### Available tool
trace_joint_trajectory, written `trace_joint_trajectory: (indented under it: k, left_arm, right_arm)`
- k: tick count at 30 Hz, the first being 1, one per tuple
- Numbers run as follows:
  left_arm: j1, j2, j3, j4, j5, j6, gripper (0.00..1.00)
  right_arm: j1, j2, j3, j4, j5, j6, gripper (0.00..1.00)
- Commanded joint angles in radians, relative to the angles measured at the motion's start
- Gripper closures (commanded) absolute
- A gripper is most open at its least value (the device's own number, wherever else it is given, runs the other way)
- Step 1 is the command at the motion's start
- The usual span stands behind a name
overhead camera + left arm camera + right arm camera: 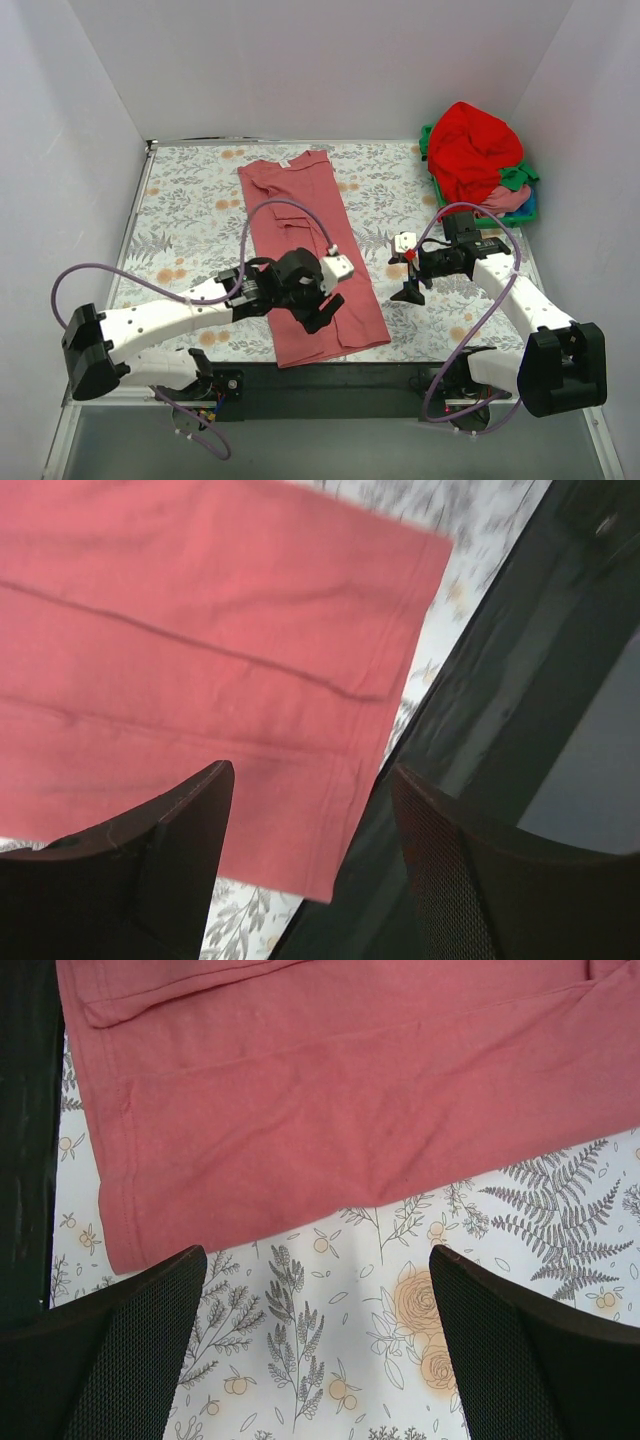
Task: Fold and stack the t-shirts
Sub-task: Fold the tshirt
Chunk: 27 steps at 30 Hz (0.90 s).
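A dusty rose-pink t-shirt [300,230] lies flat on the floral table, folded into a long strip from the far middle to the near edge. It also shows in the left wrist view [200,650] and the right wrist view [350,1090]. My left gripper [322,312] is open and empty, above the shirt's near hem. My right gripper [410,290] is open and empty over bare cloth to the right of the shirt. A bright red t-shirt [475,145] is heaped with green [515,178] and pink [505,198] shirts in a basket.
The green plastic basket [432,178] stands at the far right corner. White walls close in the table on three sides. A black strip [350,375] runs along the table's near edge. The floral tablecloth [190,200] covers the table.
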State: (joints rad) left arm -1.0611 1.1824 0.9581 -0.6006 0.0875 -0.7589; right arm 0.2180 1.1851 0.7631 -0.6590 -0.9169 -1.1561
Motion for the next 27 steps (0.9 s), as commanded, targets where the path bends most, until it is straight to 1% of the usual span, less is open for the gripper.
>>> trace_joint_trajectory:
  k: [1,2,4,5,6,7,8,9,10,12,13,14,15,17,22,25,27]
  left_arm:
    - [-0.097,0.051,-0.016,-0.12,-0.218,0.091,0.38]
    - [-0.117,0.109,-0.012,-0.139,-0.236,0.099,0.38]
    - [-0.158,0.161,0.01,-0.188,-0.261,0.099,0.39]
    - [-0.169,0.221,0.025,-0.208,-0.287,0.07,0.41]
    - [-0.183,0.25,0.051,-0.269,-0.29,0.038,0.42]
    - [-0.207,0.284,0.076,-0.29,-0.295,0.008,0.5]
    - [-0.229,0.318,0.111,-0.297,-0.289,-0.019,0.51]
    - [-0.252,0.339,0.132,-0.312,-0.29,-0.051,0.51]
    - [-0.254,0.362,0.157,-0.341,-0.292,-0.077,0.51]
    - [-0.254,0.428,0.221,-0.387,-0.348,-0.147,0.52]
    - [-0.254,0.442,0.244,-0.434,-0.353,-0.167,0.52]
    - [-0.255,0.453,0.276,-0.45,-0.353,-0.19,0.51]
    - [-0.254,0.459,0.286,-0.465,-0.315,-0.222,0.51]
    - [-0.261,0.436,0.277,-0.465,-0.296,-0.269,0.51]
    - [-0.261,0.349,0.101,-0.426,-0.243,-0.439,0.51]
    - [-0.263,0.312,0.045,-0.403,-0.229,-0.493,0.51]
    - [-0.264,0.299,0.027,-0.39,-0.224,-0.499,0.51]
  right_arm:
    - [-0.003,-0.012,0.035,-0.027,0.012,-0.013,0.02]
    - [-0.002,-0.013,0.025,-0.025,0.009,-0.014,0.02]
    - [-0.002,-0.013,0.016,-0.024,0.003,-0.016,0.02]
    - [-0.002,-0.009,0.015,-0.022,0.001,-0.017,0.02]
    - [-0.003,-0.005,0.009,-0.021,0.004,-0.017,0.02]
    - [-0.003,-0.001,0.008,-0.019,0.007,-0.017,0.02]
    - [-0.003,-0.001,0.005,-0.018,0.007,-0.016,0.02]
    - [-0.003,0.002,0.002,-0.016,0.006,-0.017,0.01]
    - [-0.003,0.005,0.001,-0.014,0.006,-0.017,0.01]
    - [-0.003,0.01,0.001,-0.013,0.006,-0.017,0.02]
    - [-0.002,0.013,-0.004,-0.013,0.004,-0.017,0.02]
    - [-0.002,0.019,-0.002,-0.014,0.003,-0.016,0.02]
    - [-0.002,0.019,-0.004,-0.013,0.001,-0.016,0.02]
    - [-0.002,0.018,-0.007,-0.013,0.007,-0.017,0.02]
    - [0.001,0.013,-0.016,-0.016,-0.008,-0.031,0.02]
    - [0.02,0.011,-0.019,-0.017,-0.008,-0.033,0.02]
    - [0.03,0.011,-0.021,-0.017,-0.002,-0.031,0.03]
